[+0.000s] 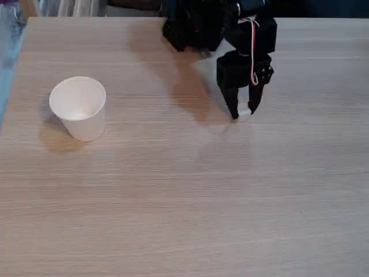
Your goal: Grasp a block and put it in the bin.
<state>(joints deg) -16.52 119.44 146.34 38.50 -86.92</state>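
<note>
In the fixed view a tiny white block [244,113] sits between the tips of my black gripper [243,109], right at the table surface, at the upper right. The two fingers close in on the block from both sides and appear to be pinching it. The bin, a white paper cup [79,107], stands upright well to the left, its open mouth tilted toward the camera and nothing visible inside it.
The light wooden table [184,202] stretches wide in front of the arm and between the gripper and the cup. The arm's black body [199,26] rises at the back edge. A bluish strip [8,52] borders the table's left side.
</note>
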